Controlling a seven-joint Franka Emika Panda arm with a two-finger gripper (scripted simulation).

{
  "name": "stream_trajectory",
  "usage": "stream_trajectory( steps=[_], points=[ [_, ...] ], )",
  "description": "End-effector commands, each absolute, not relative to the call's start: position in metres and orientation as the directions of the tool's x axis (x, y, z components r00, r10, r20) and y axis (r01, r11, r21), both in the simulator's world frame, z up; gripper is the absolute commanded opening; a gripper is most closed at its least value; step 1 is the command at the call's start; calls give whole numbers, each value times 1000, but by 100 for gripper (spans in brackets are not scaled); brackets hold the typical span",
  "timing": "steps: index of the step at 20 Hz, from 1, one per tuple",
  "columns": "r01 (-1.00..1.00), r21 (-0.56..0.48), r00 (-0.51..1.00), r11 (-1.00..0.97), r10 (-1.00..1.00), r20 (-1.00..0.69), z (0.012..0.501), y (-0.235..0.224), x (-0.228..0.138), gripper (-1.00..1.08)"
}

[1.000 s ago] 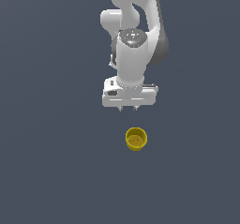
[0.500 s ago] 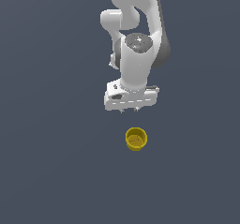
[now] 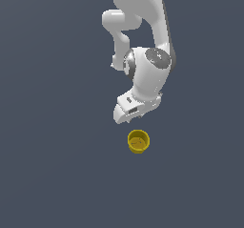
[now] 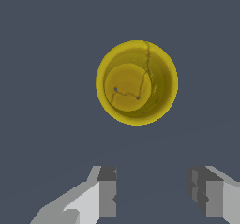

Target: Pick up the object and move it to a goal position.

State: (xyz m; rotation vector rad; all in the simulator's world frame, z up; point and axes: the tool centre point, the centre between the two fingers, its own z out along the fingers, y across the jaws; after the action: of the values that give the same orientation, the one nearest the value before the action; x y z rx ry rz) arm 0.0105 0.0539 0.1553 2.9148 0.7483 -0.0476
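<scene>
The object is a small yellow cup [image 3: 138, 141] standing upright on the dark grey floor, its round rim and brownish-yellow inside facing up. My white gripper [image 3: 132, 113] hangs just above it and slightly toward the exterior view's left, and does not touch it. In the exterior view the fingertips just show below the tilted hand. The wrist view looks straight down into the cup [image 4: 137, 82]. There the gripper [image 4: 152, 195] is open: its two fingers [image 4: 107, 192] stand wide apart with nothing between them, and the cup lies beyond their tips.
The plain dark grey floor [image 3: 52, 174] spreads all around the cup. The white arm [image 3: 143, 26] rises above the hand. No marker or other object is in view.
The wrist has tilted and the hand has dropped closer to the cup, shifting slightly toward the exterior view's right. The fingertips, visible below the hand earlier, still just show there. The cup has not moved.
</scene>
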Motion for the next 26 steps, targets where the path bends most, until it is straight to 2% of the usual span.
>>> stream_trajectory(
  steps=[1,8,16,26],
  points=[
    [581,142,814,-802,573,-97,146,59,13,28],
    [813,174,582,-556,786,-209,118,75,21,28],
    [939,162,341,-304,887,-311,95,89,27,28],
    [972,145,225,-184,907,-355,85,96,30,28]
  ],
)
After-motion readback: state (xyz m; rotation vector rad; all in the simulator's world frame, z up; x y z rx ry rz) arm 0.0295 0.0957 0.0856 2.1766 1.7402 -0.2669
